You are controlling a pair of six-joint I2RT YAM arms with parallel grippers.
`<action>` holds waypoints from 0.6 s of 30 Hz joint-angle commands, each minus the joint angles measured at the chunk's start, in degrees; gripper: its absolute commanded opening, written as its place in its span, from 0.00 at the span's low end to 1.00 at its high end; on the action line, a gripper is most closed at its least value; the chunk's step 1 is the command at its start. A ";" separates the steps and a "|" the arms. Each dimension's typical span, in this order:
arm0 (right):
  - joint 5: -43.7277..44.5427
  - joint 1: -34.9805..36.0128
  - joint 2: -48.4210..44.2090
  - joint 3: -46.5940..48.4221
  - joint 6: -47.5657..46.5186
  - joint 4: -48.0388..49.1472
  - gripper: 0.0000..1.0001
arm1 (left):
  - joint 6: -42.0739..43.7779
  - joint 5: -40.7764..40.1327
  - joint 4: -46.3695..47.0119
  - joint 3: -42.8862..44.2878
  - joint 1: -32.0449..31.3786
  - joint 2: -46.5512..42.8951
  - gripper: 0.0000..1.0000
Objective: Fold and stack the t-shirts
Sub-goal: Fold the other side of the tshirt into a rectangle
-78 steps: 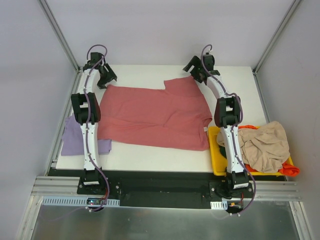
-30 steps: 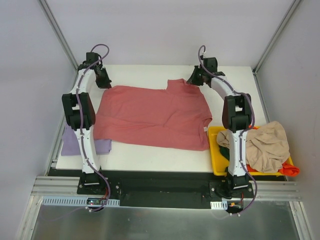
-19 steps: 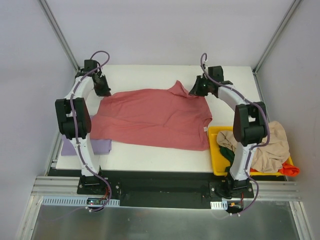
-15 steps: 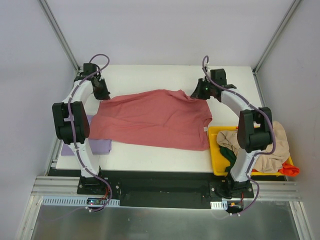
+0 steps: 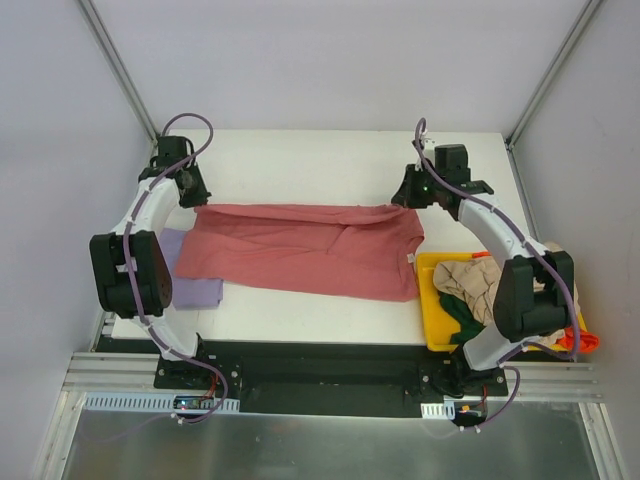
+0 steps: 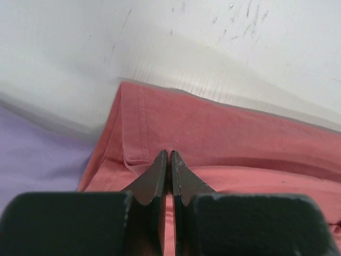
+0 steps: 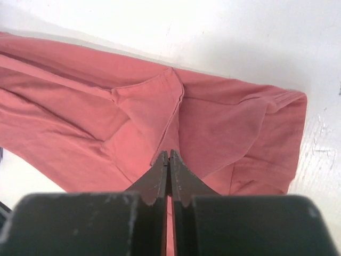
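Observation:
The large dusty pink-red t-shirt (image 5: 300, 250) lies across the middle of the white table, its far edge lifted and doubled over toward the near side. My left gripper (image 5: 190, 197) is shut on the shirt's far left edge (image 6: 138, 122). My right gripper (image 5: 405, 195) is shut on a fold of the same shirt (image 7: 160, 106) at its far right. A small white tag (image 5: 410, 258) shows at the neckline, on the right. A lavender-purple t-shirt (image 5: 195, 290) lies flat at the left, partly under the pink-red one, and shows in the left wrist view (image 6: 37, 154).
A yellow bin (image 5: 432, 320) stands at the table's near right corner. It holds a crumpled beige tee (image 5: 475, 278), a green one (image 5: 465, 315) and an orange-red one (image 5: 585, 340), partly hidden by my right arm. Bare tabletop (image 5: 300, 160) lies beyond the shirt.
Both grippers have drawn the pink-red shirt's far edge up and toward the near side. The far part with the sleeve now lies doubled over. Both elbows swung outward.

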 commanded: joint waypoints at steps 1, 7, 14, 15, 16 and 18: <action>-0.15 0.25 -5.97 -2.05 -3.31 -2.19 0.00 | 1.21 -4.88 1.95 -3.00 0.06 -5.53 0.00; 1.17 0.25 -9.84 -4.07 -4.36 -3.24 0.00 | 1.74 -6.99 2.65 -6.08 0.06 -7.90 0.00; -0.49 0.25 -12.48 -6.44 -4.63 -3.87 0.00 | 2.27 -7.34 3.35 -8.98 -0.03 -10.37 0.00; -0.76 0.34 -12.74 -7.14 -4.54 -3.60 0.00 | 2.27 -7.34 3.44 -9.51 -0.03 -10.37 0.00; -0.76 0.25 -13.10 -8.11 -4.28 -3.43 0.00 | 2.44 -6.82 3.44 -9.95 -0.03 -10.28 0.00; -0.85 0.25 -13.27 -9.78 -4.19 -3.07 0.00 | 2.18 -6.46 3.44 -11.09 0.06 -10.28 0.00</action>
